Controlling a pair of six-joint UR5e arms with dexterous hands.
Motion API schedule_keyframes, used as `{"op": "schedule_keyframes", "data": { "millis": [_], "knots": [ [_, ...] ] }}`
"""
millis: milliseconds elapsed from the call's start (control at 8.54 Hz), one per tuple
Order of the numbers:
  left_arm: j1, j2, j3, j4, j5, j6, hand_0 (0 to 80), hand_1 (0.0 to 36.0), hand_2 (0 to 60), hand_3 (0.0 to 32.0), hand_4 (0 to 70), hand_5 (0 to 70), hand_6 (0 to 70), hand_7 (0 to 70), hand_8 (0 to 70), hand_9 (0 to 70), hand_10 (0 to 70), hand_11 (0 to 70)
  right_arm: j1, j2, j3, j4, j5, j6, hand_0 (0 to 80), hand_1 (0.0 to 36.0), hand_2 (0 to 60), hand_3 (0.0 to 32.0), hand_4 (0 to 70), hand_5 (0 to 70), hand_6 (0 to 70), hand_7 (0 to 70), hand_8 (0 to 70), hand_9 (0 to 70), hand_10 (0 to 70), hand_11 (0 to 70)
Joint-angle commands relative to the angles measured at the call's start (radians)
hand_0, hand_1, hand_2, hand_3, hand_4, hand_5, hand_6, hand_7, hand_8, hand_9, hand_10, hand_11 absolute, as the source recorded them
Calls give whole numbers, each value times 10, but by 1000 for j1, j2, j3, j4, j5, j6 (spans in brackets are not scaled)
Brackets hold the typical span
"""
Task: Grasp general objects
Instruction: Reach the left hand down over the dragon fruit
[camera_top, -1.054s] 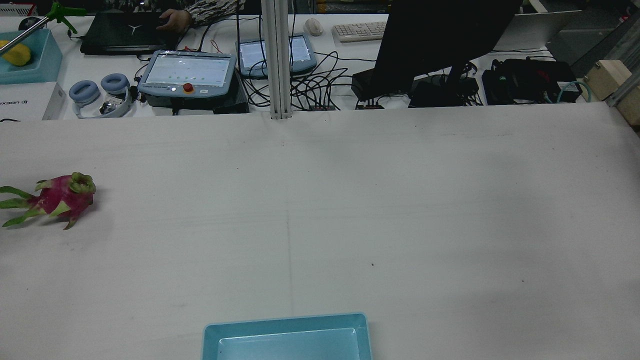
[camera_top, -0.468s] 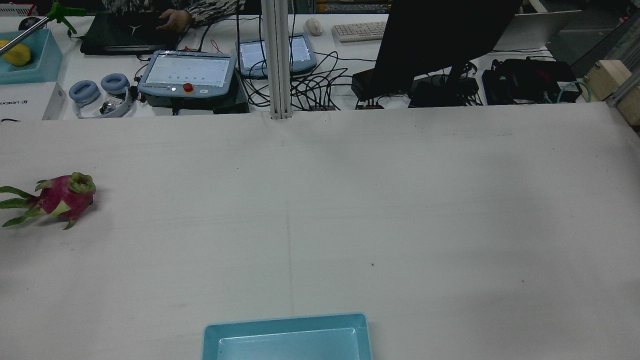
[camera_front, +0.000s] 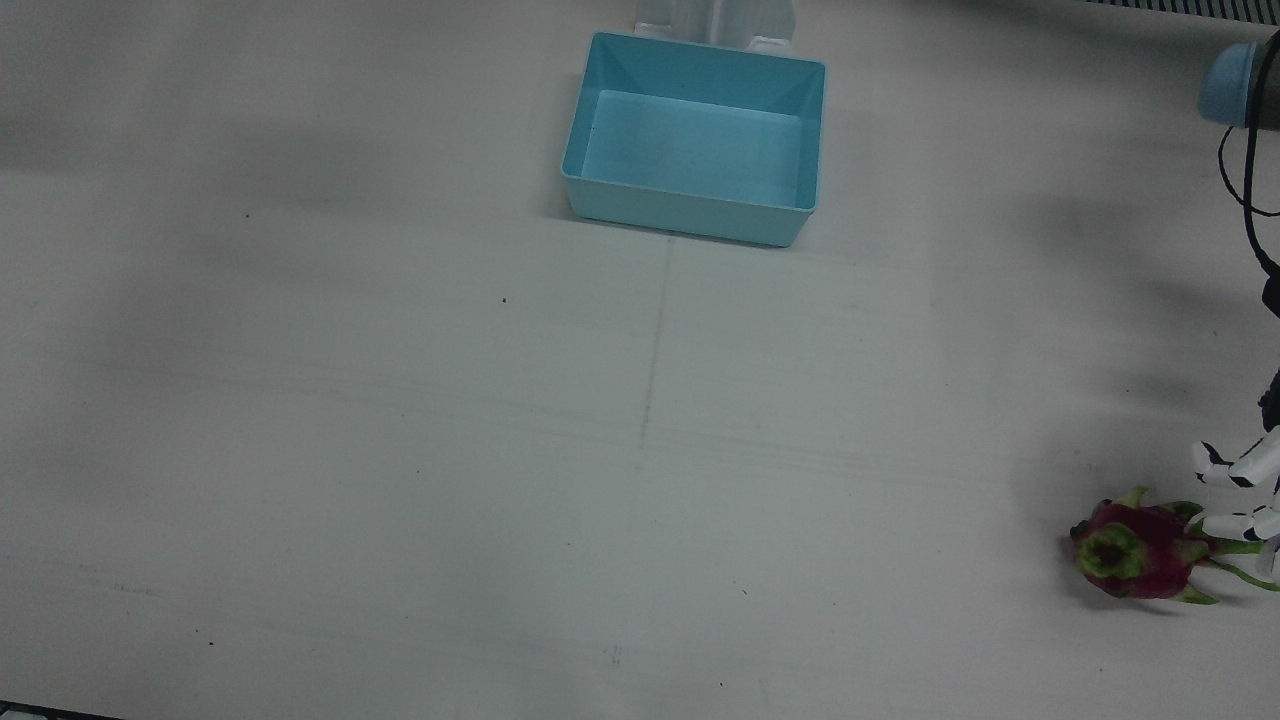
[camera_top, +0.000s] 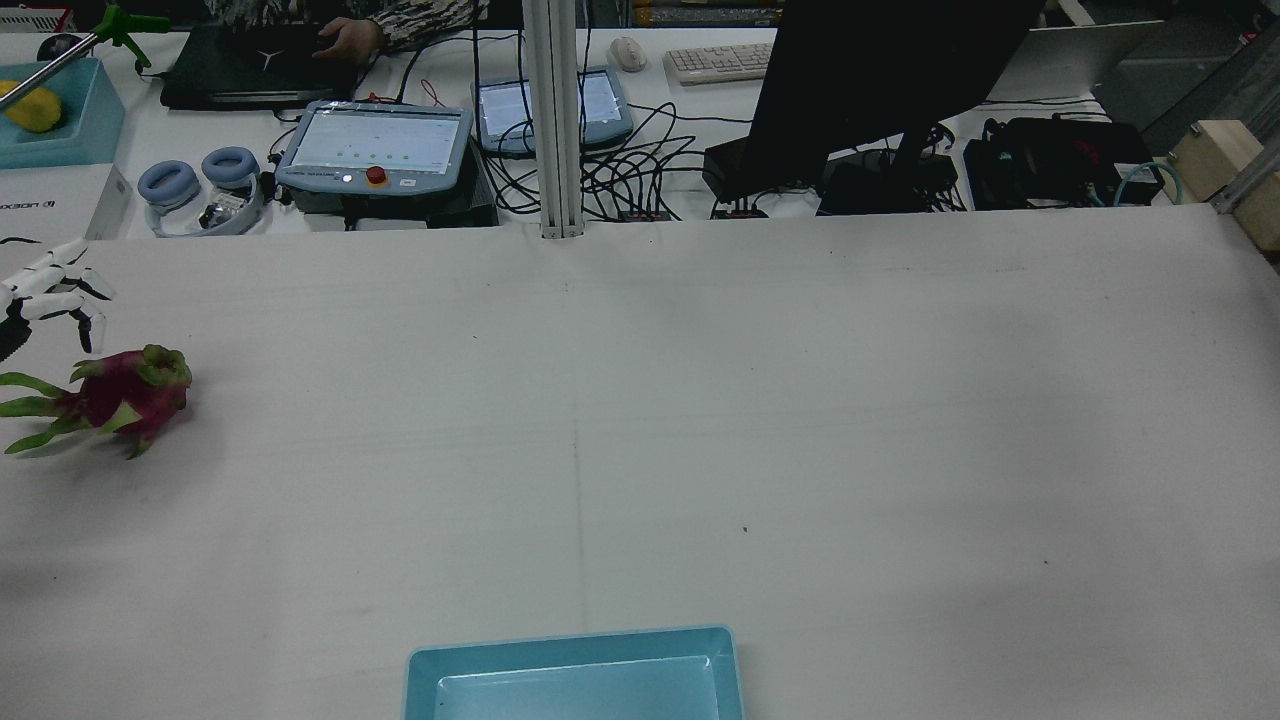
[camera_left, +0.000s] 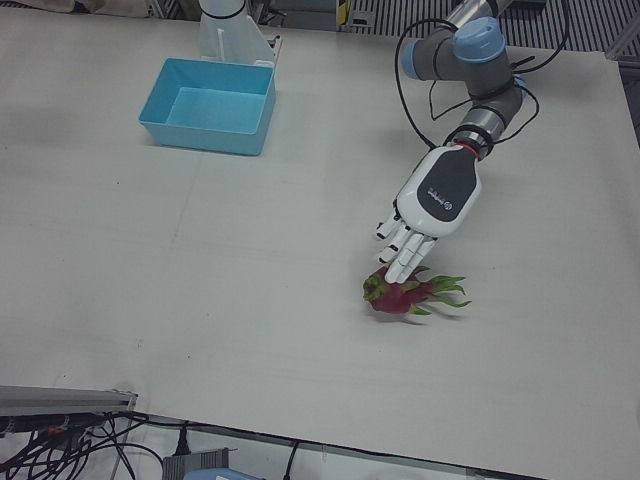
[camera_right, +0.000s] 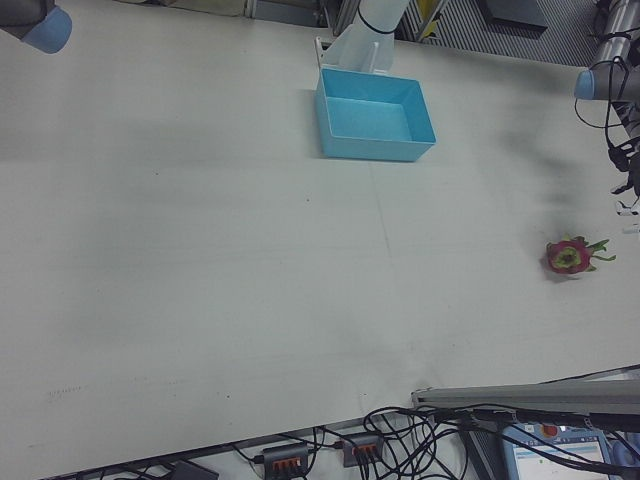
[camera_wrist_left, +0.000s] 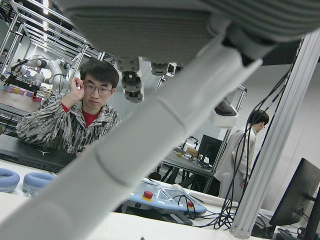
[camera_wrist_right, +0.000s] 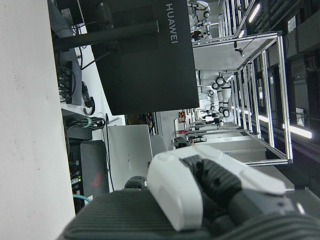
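Observation:
A pink dragon fruit (camera_left: 403, 295) with green scales lies on the white table, near its edge on the left arm's side; it also shows in the front view (camera_front: 1140, 552), the rear view (camera_top: 120, 395) and the right-front view (camera_right: 567, 256). My left hand (camera_left: 425, 205) is open, fingers spread and pointing nearly level, just above and behind the fruit, not holding it. Its fingertips (camera_top: 55, 290) show at the rear view's left edge. My right hand (camera_wrist_right: 200, 185) shows only in its own view, off the table; I cannot tell its state.
An empty light-blue bin (camera_left: 205, 135) stands at the robot's side of the table, mid-width (camera_front: 690, 215). Beyond the far edge are teach pendants (camera_top: 375, 145), cables, a dark monitor (camera_top: 880, 80) and a seated person.
My left hand has come into the rear view at the left edge, above the dragon fruit. The fruit and the bin have not moved.

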Motion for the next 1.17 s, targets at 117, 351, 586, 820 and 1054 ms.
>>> {"op": "schedule_keyframes", "data": {
  "millis": [117, 351, 586, 820, 1054],
  "knots": [
    [23, -130, 37, 132, -41, 52, 756, 360, 600, 108, 142, 0, 0, 282, 0, 42, 0, 0, 0, 0, 0, 0, 0, 0, 0, 0, 0, 0, 0, 0, 0, 0, 0, 0, 0, 0],
    [51, -222, 148, 135, -44, 56, 0, 125, 600, 102, 166, 6, 0, 215, 0, 29, 0, 0, 0, 0, 0, 0, 0, 0, 0, 0, 0, 0, 0, 0, 0, 0, 0, 0, 0, 0],
    [75, -282, 168, 191, -45, 111, 0, 221, 600, 84, 161, 52, 0, 230, 0, 32, 0, 0, 0, 0, 0, 0, 0, 0, 0, 0, 0, 0, 0, 0, 0, 0, 0, 0, 0, 0],
    [77, -285, 194, 186, -47, 131, 0, 282, 600, 98, 143, 0, 0, 234, 0, 32, 0, 0, 0, 0, 0, 0, 0, 0, 0, 0, 0, 0, 0, 0, 0, 0, 0, 0, 0, 0],
    [78, -311, 257, 169, -47, 151, 314, 360, 600, 100, 142, 0, 0, 251, 0, 36, 0, 0, 0, 0, 0, 0, 1, 0, 0, 0, 0, 0, 0, 0, 0, 0, 0, 0, 0, 0]
  ]
}}
